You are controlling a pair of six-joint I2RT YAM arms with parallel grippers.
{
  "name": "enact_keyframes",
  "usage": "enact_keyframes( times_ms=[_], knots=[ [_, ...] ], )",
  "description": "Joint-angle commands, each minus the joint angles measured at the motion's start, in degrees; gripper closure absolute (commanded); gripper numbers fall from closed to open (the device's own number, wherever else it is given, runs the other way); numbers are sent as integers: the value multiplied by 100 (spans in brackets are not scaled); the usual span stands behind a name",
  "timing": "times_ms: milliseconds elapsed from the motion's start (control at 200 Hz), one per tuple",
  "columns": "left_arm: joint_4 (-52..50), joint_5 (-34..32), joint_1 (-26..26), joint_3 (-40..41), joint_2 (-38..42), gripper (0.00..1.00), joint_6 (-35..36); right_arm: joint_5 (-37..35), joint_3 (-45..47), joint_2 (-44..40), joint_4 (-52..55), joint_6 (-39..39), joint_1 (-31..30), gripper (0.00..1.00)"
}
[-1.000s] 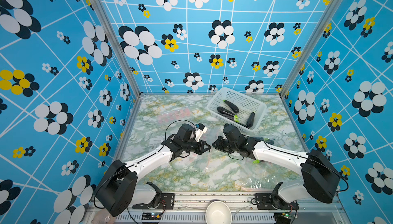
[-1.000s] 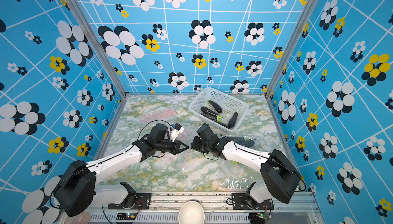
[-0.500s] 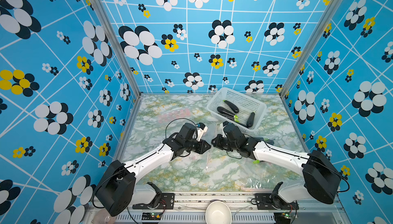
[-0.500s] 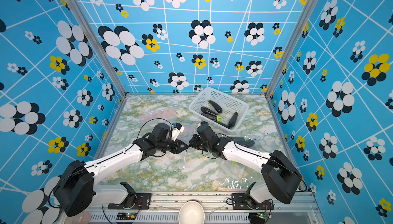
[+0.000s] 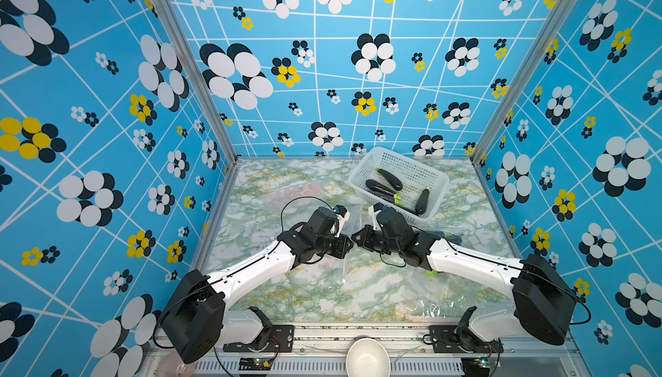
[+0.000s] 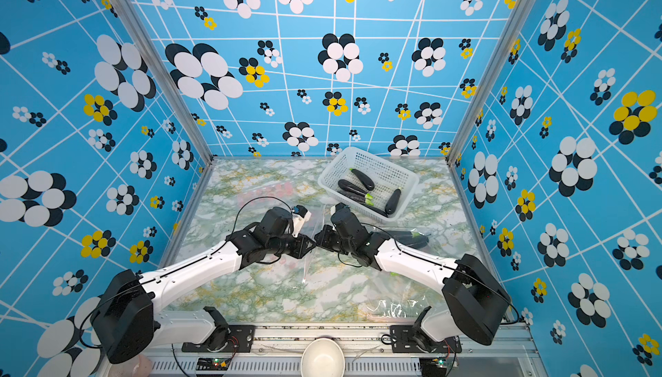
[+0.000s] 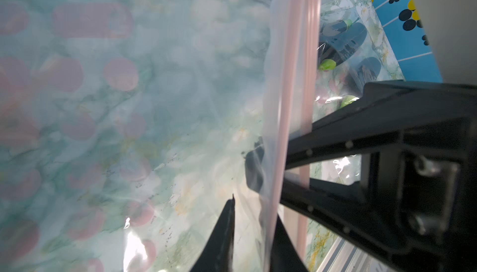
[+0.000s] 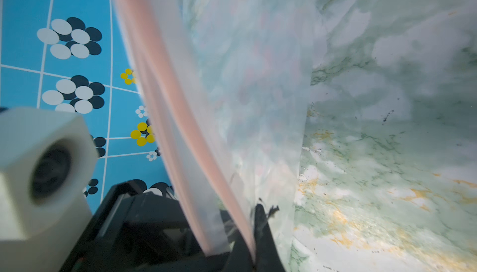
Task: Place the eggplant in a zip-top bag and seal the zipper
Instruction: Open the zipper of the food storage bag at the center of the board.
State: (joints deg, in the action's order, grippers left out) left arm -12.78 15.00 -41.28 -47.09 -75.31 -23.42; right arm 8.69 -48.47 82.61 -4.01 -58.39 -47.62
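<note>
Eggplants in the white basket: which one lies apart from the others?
The eggplant lying alone at the end of the basket nearer the right-hand wall; the other eggplants lie bunched together, side by side, toward its middle.

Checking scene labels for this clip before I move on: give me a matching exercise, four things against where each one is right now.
Things:
1. basket
2. zip-top bag
3. bowl
4. bagged eggplants

Places:
A. at the very front, off the marble table
B. lifted, pinched at its pink strip by the right fingers
C. lying on the table in clear plastic
D. back right, with loose eggplants inside

Pairs: 1-D, 2-B, 3-A, 4-C
</note>
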Motion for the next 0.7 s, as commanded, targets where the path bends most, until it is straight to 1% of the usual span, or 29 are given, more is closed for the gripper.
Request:
enact_keyframes(
  times_ms=[0,40,110,190,230,330,455,555,625,695],
  knots=[
    [-309,-357,-95,-261,0,86,-4,105,121,-157,-278,-129,-19,100],
    [-500,-539,-100,-355,48,91,-32,39,165,-174,-204,-97,-5,100],
    [-1096,-1122,-91,-651,155,100,-118,-117,280,-167,26,-4,71,100],
    [-1970,-1783,-83,-1105,267,100,-102,-148,554,-140,93,-7,218,100],
    [-2296,-1999,-75,-1306,331,100,-30,-123,736,-140,-34,-47,306,100],
    [-2929,-2317,-82,-1690,484,100,271,-35,909,-127,-138,12,436,100],
    [-3547,-2642,-82,-2059,589,100,472,-7,722,-8,-52,223,462,100],
    [-3827,-2862,-78,-2327,623,100,566,22,507,169,-122,355,457,100],
    [-3928,-3004,-77,-2446,633,100,585,179,318,360,-379,403,449,100],
    [-3989,-3014,-82,-2532,608,100,555,406,66,585,-793,426,405,95]
  ],
)
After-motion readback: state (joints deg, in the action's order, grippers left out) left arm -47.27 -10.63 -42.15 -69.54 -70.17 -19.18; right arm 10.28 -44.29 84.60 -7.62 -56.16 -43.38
